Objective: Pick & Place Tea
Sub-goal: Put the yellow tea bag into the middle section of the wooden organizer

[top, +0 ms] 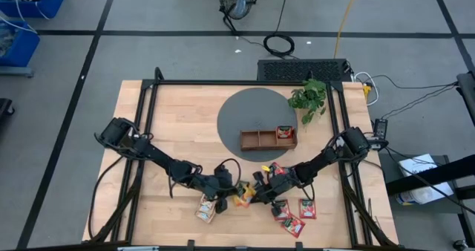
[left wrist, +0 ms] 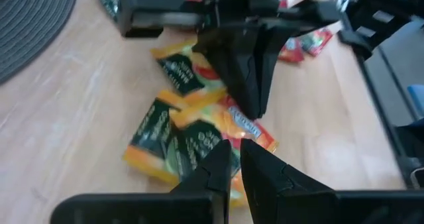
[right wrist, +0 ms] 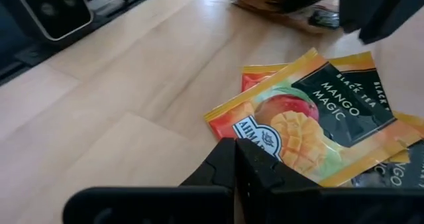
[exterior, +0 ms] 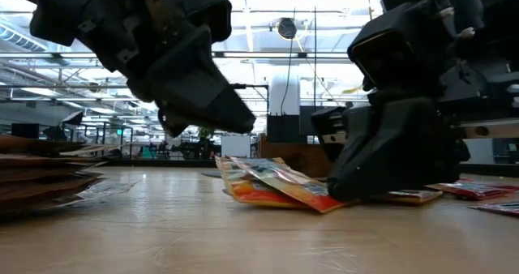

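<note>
Centrally, both closed grippers [top: 223, 189] [top: 261, 189] over orange sachets [top: 243, 198].

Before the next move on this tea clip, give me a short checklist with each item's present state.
1. Right gripper shut on an orange sachet: ok in the right wrist view, its tips pinch the sachet's edge.
2. Left gripper closed, low over the orange pile: ok; whether it holds a sachet: cannot tell.
3. Grippers clear of each other: not ok, they nearly meet over the pile in the high view.
4. Wooden tray on the grey mat reachable: ok.
5. Tray compartments free: ok, only the right one holds a red sachet.
</note>
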`<action>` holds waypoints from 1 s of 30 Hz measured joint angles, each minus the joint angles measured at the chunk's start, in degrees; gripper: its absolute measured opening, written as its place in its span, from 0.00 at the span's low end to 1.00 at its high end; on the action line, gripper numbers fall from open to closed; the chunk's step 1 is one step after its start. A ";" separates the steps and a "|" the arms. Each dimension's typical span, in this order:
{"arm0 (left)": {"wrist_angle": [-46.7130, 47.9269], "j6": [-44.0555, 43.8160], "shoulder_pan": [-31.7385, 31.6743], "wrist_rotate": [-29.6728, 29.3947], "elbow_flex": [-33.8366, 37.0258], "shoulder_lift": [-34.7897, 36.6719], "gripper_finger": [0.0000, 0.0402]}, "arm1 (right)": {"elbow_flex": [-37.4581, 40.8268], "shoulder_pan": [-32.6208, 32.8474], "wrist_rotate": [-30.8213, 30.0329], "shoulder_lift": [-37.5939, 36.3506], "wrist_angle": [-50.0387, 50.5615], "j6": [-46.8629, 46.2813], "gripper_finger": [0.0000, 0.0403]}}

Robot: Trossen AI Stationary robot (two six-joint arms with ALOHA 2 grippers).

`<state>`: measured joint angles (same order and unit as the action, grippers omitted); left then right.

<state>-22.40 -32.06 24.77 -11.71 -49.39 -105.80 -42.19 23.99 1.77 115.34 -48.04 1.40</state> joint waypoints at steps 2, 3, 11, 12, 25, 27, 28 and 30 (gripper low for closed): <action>0.50 -0.04 0.00 -0.19 0.00 0.00 0.10 | -0.02 -0.02 -0.26 0.76 -0.60 -0.40 0.00; 0.34 -0.01 0.00 -0.26 0.00 0.00 0.10 | -0.02 -0.05 -0.25 1.12 -1.04 -0.51 0.00; 1.32 -1.96 -0.11 -0.37 0.00 0.00 0.34 | -0.06 -1.23 1.06 5.64 -7.24 -2.29 0.00; 1.50 -2.27 -0.11 -0.36 0.00 0.00 0.37 | -0.04 -1.44 1.29 5.65 -6.78 -2.33 0.00; 5.84 -7.51 -1.09 -0.95 0.00 0.00 0.47 | 0.04 -1.49 1.37 5.76 -6.61 -2.41 0.00; 5.67 -7.49 -0.93 -0.94 0.00 0.00 0.45 | 0.07 -1.51 1.31 5.78 -6.59 -2.37 0.00; 5.73 -7.49 -0.85 -0.93 0.00 0.00 0.44 | 0.07 -1.56 1.30 5.78 -6.59 -2.36 0.00; 5.78 -7.41 -0.83 -0.89 0.00 0.00 0.41 | 0.07 -1.82 1.37 5.78 -6.57 -2.36 0.00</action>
<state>-16.62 -39.47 23.94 -12.60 -49.39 -105.80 -42.13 22.16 3.14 121.12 -54.61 -0.96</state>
